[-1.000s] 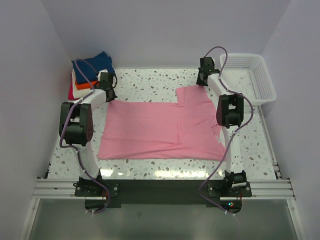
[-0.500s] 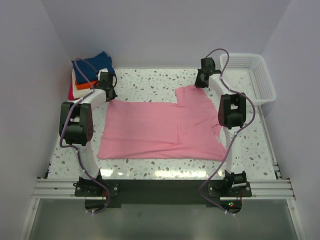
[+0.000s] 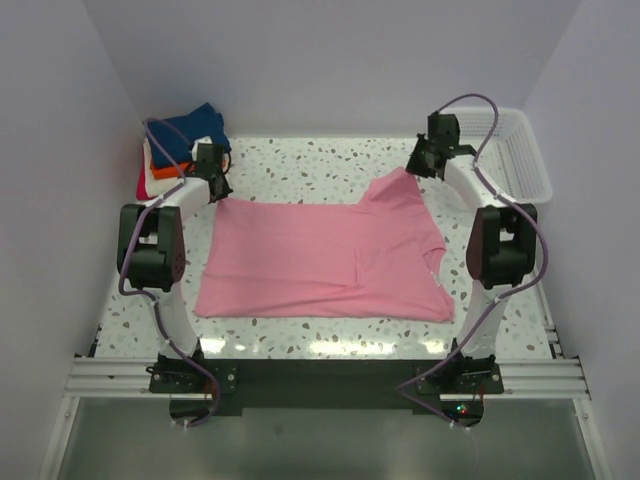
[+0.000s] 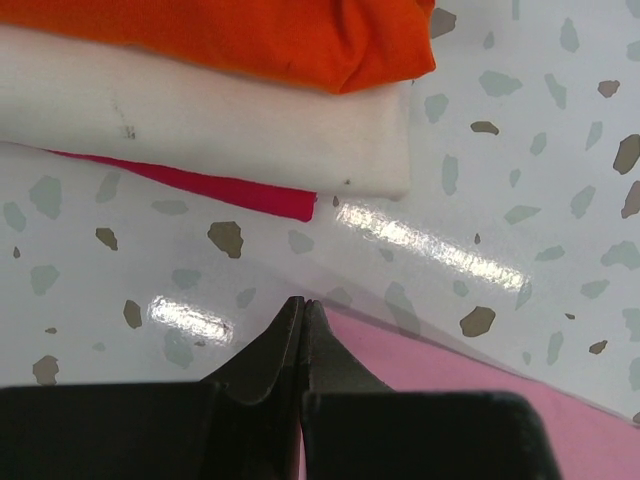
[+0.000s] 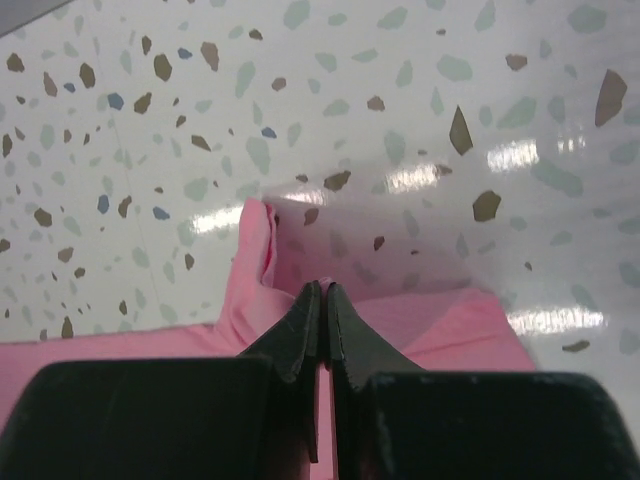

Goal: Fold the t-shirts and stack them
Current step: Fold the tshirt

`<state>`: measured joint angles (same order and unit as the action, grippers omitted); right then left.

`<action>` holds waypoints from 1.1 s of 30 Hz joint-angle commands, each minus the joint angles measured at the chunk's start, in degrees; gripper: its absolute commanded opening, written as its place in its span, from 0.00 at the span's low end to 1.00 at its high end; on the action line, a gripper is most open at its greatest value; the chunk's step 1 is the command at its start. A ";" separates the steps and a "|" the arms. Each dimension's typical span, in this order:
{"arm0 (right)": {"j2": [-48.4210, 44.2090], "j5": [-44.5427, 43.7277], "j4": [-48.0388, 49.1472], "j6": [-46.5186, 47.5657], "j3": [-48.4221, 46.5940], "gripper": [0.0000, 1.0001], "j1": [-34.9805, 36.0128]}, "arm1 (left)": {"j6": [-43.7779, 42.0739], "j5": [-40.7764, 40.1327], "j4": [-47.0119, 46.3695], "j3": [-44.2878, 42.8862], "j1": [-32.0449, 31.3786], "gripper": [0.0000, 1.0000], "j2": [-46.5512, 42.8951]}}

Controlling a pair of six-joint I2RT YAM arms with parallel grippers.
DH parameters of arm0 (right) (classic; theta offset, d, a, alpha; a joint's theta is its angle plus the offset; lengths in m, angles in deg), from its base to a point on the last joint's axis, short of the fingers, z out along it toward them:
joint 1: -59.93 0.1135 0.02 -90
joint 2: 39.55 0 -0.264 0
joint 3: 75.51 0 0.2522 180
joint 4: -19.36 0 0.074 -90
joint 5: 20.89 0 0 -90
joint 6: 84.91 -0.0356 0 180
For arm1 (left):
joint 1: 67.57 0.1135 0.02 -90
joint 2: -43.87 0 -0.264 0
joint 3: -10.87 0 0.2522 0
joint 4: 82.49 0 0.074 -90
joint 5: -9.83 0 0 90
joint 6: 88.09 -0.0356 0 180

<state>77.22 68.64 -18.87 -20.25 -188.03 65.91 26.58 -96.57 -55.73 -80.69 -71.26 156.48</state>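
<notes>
T-shirt (image 3: 320, 260) in pink lies spread on the table (image 3: 300, 165); left gripper (image 4: 303, 305) pinches its far corner tight, right gripper (image 5: 322, 290) pinches its lifted sleeve.

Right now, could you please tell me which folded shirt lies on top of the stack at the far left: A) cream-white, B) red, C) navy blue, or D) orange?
C: the navy blue shirt lies uppermost, over the orange one.
</notes>
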 commanded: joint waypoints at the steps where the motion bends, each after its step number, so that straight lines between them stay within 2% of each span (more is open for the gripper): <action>1: -7.86 0.38 3.46 -2.43 6.28 0.00 0.00 | 1.96 -1.44 -0.08 -0.16 0.78 0.00 -2.84; 8: -20.69 2.93 5.31 -6.55 21.48 0.00 0.09 | 1.79 -1.00 0.01 1.60 1.40 0.00 -4.77; 17: -34.85 1.18 0.92 -7.00 33.09 0.00 0.00 | 2.93 -0.47 0.36 4.67 1.84 0.00 -6.88; 33: -50.31 -1.73 -8.57 -6.21 41.19 0.00 0.00 | 8.03 0.50 3.35 13.19 2.63 0.00 -15.32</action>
<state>29.68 68.58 -24.75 -26.42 -148.01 65.93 32.02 -95.74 -53.11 -69.37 -69.40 143.92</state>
